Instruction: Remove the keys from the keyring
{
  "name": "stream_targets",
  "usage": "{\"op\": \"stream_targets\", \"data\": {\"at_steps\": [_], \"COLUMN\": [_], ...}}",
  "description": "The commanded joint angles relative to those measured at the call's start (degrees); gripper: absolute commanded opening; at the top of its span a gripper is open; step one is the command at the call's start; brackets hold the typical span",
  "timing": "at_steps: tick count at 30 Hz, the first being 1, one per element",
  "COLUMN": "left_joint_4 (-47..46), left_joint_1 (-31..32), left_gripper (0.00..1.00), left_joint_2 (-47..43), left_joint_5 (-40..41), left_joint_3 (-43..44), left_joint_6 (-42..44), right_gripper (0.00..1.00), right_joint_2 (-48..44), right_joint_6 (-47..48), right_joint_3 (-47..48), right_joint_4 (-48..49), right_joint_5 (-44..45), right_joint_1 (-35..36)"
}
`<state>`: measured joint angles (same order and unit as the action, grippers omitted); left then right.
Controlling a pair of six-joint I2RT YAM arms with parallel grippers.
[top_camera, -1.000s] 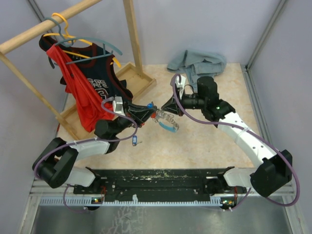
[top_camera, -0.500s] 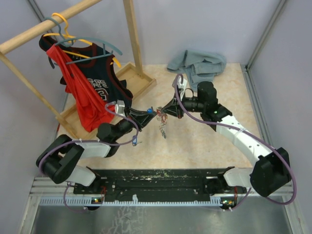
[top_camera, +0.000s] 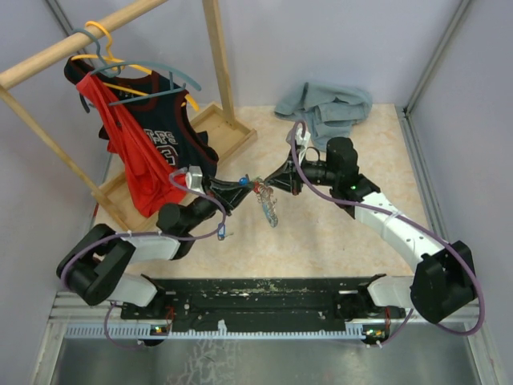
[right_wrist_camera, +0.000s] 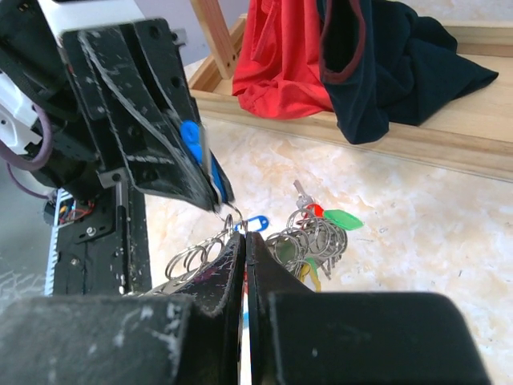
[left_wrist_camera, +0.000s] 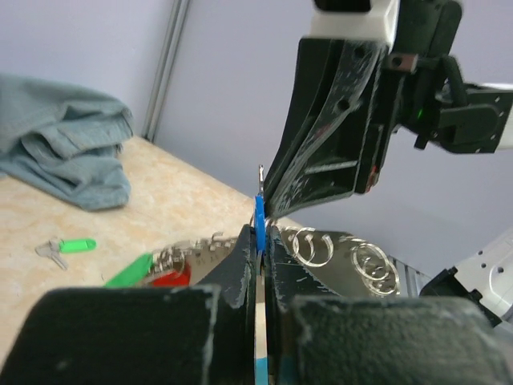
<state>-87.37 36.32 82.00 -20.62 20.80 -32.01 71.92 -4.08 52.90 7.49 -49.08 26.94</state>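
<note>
Left fingers (left_wrist_camera: 237, 269) clamp a blue key tag (left_wrist_camera: 259, 223) — the keyring (right_wrist_camera: 195, 258) partly hidden.

keyring (top_camera: 263, 192) is off the worktop (top_camera: 345, 241), strung mid-air between left hand (top_camera: 238, 188) and right hand (top_camera: 271, 184) above the middle: a chain of thin silvery split rings, with the bunched keys (top_camera: 269, 210) (red and green tags visible) dangling below. Left hand pinches the blue-tagged key (left_wrist_camera: 259, 220) edge-on and upright; right hand is clamped on the rings just beside it. Two more lie flat and loose on the worktop: blue loose key (top_camera: 222, 233) toward the near-left, green loose key (left_wrist_camera: 66, 247) toward the far edge.
</note>
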Motion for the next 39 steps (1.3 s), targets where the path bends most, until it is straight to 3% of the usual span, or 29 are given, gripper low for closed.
{"op": "stream_targets", "data": {"at_steps": [1,20,21,25,28,33,35,39], "left_joint_4": [-10.14,-0.47,-0.24,1.09,1.91,3.56,4.13,4.40], "left_joint_1": [-0.93,-1.63,-1.80,-2.36,-2.56,-2.57,-2.57,-2.48], "left_gripper": [0.00,0.00,0.00,0.00,0.00,0.00,0.00,0.00], "left_joint_2": [-4.65,-7.11,-7.14,-7.05,-7.10,-7.02,-7.18,-7.10], "left_joint_5": [-0.92,-9.76,-10.16,-12.78,-13.62,-13.14,-12.49,-12.13], "left_joint_3": [1.69,8.25,8.29,8.81,8.84,9.34,9.35,9.39], "left_joint_6": [3.17,6.37,6.16,4.76,3.93,2.42,1.97,1.04], "right_gripper": [0.00,0.01,0.04,0.36,0.48,0.53,0.53,0.52], "right_joint_2": [-0.20,-0.72,-0.79,-1.52,-2.52,-3.27,-3.27,-2.48], "right_joint_6": [2.48,3.76,4.30,8.03,11.59,19.10,19.21,16.54], "right_joint_3": [1.52,2.11,2.42,5.09,7.27,9.30,8.67,6.66], "right_joint_4": [2.85,1.82,1.04,-3.89,-8.32,-14.66,-13.52,-8.99], "right_joint_5": [0.80,-2.34,-2.53,-3.94,-7.22,-15.20,-17.94,-15.47], "right_joint_1": [-0.31,0.04,0.00,-0.51,-1.29,-1.45,-1.39,0.01]}}
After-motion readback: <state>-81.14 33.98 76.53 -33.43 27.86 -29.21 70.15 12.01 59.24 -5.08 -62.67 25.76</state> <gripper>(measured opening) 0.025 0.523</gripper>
